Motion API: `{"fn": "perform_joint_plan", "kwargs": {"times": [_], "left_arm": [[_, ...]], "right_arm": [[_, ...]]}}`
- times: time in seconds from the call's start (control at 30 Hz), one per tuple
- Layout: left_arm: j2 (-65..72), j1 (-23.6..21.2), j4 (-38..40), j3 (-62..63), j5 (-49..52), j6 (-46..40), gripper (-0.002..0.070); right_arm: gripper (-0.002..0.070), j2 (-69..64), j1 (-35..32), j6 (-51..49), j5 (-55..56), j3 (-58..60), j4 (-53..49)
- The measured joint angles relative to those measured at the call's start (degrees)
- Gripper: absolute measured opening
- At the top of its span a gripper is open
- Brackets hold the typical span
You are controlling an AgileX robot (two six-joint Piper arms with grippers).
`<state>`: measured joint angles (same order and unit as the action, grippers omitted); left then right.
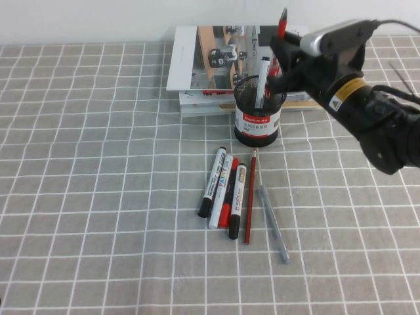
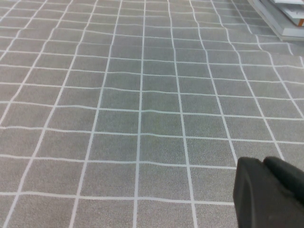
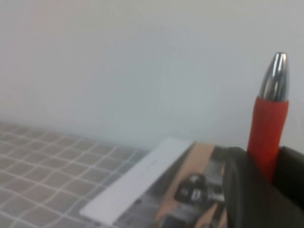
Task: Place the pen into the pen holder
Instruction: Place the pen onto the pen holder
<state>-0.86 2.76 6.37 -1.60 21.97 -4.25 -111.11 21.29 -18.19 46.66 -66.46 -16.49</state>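
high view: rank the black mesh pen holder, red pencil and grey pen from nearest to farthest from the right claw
Right claw, above the holder, grips a red pen.
1. Black mesh pen holder, just below it.
2. Red pencil, lying in front of the holder.
3. Grey pen, beside the pencil, farther forward.

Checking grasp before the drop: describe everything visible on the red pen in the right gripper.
The red pen has a matte red barrel ending in a shiny silver conical tip that points up. It stands roughly upright, clamped in the dark jaws of the right gripper, above and just behind the black mesh pen holder. Its lower part shows below the jaws. Nothing else touches it. The left gripper is over bare cloth.
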Motion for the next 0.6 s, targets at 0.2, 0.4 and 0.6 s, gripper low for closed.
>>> {"fn": "perform_joint_plan", "kwargs": {"times": [0.2, 0.4, 0.6], "left_arm": [[0.00, 0.00, 0.00, 0.00, 0.00, 0.00, -0.0003], [0.00, 0.00, 0.00, 0.00, 0.00, 0.00, -0.0003], [0.00, 0.00, 0.00, 0.00, 0.00, 0.00, -0.0003]], "right_arm": [[0.0195, -4.11, 0.00, 0.00, 1.13, 0.00, 1.29], [0.0412, -4.12, 0.00, -0.66, 1.77, 0.00, 2.10], [0.0078, 4.84, 0.00, -10.51, 1.52, 0.24, -8.72]]}}
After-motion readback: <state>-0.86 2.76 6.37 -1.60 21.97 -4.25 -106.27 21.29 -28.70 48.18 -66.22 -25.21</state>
